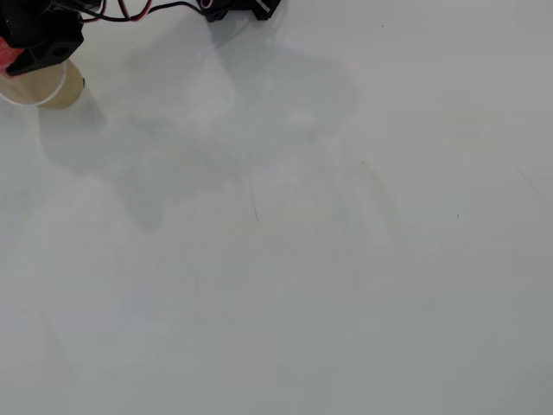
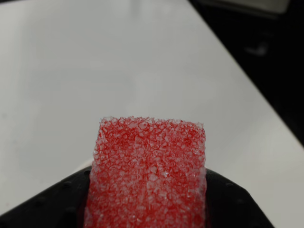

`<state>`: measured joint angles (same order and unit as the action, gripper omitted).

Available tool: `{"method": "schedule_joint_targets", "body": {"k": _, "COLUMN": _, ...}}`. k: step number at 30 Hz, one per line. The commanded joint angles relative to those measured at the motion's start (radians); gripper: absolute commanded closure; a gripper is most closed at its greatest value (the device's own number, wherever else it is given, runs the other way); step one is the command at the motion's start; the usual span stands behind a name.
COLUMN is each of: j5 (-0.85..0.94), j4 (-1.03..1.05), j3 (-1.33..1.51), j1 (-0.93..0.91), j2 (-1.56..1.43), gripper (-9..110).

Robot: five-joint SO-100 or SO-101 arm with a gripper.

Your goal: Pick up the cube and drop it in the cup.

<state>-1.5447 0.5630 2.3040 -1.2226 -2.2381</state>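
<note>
Gripper: in the overhead view the black gripper sits at the far top-left corner, directly above the cup; in the wrist view only a curved black part of it shows along the bottom edge, on both sides of the cube.
Gripper state: closed on the cube; the cube sits pressed into the black part in the wrist view, and a sliver of red shows at the gripper's left end in the overhead view.
Cube: the red cube fills the lower middle of the wrist view, its spongy, speckled surface facing the camera; in the overhead view only a small red patch peeks out at the left edge, over the cup.
Cup: the tan cup stands at the top-left of the overhead view, its round rim partly covered by the gripper; only a bit of its white rim shows in the wrist view, just left of the cube.
Wires: red and black wires run along the top edge of the overhead view, to the right of the gripper.
Arm base: a black part sits at the top edge further right.
Table: the white table is bare across the middle and right of the overhead view; in the wrist view the table's right edge runs diagonally, with a dark area beyond it.
</note>
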Motion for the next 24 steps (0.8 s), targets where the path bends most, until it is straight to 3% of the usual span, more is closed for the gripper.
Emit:
{"method": "schedule_joint_targets", "body": {"k": 1, "j5": -0.002, "j4": 0.005, "j3": -0.138, "j1": 0.003, "j2": -0.012, "gripper": 102}}
{"method": "schedule_joint_targets", "body": {"k": 24, "j5": -0.002, "j4": 0.095, "j3": -0.114, "j1": 0.009, "j2": -0.012, "gripper": 102}}
